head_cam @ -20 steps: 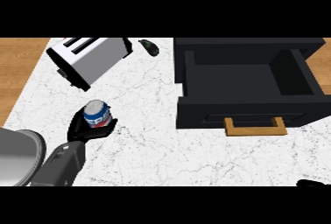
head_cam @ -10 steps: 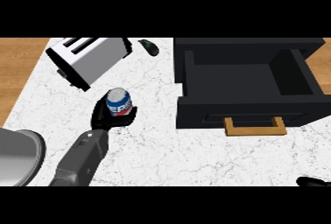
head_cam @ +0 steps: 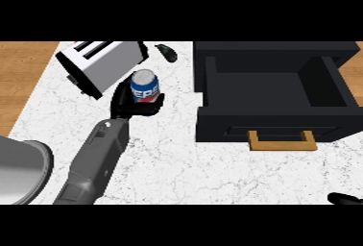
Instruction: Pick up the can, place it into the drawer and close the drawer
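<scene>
My left hand [head_cam: 135,106] is curled round the can [head_cam: 144,87], carried above the desk [head_cam: 212,168], and I judge it could clip the near wall of the open drawer [head_cam: 273,86] off to its right, or tip

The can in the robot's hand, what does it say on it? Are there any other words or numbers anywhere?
"PEPSI", in white letters on the side of the blue, red and white drink can that the black left hand holds with its fingers curled round it.
No other words, numbers or signs can be read: none show on the white toaster, the black open drawer or the white marble counter.
</scene>
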{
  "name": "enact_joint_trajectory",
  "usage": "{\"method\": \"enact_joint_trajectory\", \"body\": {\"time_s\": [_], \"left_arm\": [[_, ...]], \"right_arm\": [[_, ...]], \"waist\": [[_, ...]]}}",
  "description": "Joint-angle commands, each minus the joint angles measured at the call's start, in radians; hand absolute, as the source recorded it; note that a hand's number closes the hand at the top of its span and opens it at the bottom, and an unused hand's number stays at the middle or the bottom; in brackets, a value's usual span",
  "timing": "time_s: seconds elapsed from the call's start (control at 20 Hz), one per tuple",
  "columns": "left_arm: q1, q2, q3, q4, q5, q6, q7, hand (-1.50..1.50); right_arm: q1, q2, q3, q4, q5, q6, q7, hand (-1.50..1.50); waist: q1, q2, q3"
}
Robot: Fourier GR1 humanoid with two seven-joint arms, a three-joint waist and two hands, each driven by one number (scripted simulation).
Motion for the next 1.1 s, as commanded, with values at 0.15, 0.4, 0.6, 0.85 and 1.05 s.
{"method": "enact_joint_trajectory", "body": {"time_s": [0.15, 0.4, 0.6, 0.85, 1.05], "left_arm": [[-0.054, -0.018, -0.176, -0.258, 0.079, 0.113, 0.266, 1.5], [-0.157, -0.019, -0.217, -0.399, 0.111, 0.178, 0.479, 1.5], [-0.225, -0.019, -0.243, -0.448, 0.096, 0.249, 0.559, 1.5], [-0.415, 0.0, -0.234, -0.33, 0.085, 0.271, 0.623, 1.5], [-0.506, -0.019, -0.284, -0.31, 0.085, 0.354, 0.69, 1.5]], "right_arm": [[-0.029, 0.011, 0.034, -0.038, 0.042, -0.034, 0.054, -1.5], [-0.015, 0.035, 0.044, -0.075, 0.054, -0.055, 0.068, -1.5], [-0.023, 0.015, 0.028, 0.0, 0.03, -0.012, 0.009, -1.5], [-0.102, 0.002, 0.064, -0.03, 0.082, -0.064, 0.105, -1.5], [-0.032, 0.016, 0.03, -0.071, 0.024, -0.039, 0.081, -1.5]], "waist": [[0.002, -0.004, 0.0], [-0.001, -0.002, 0.0], [-0.006, 0.003, 0.0], [-0.015, 0.008, -0.001], [-0.026, 0.007, 0.0]]}}
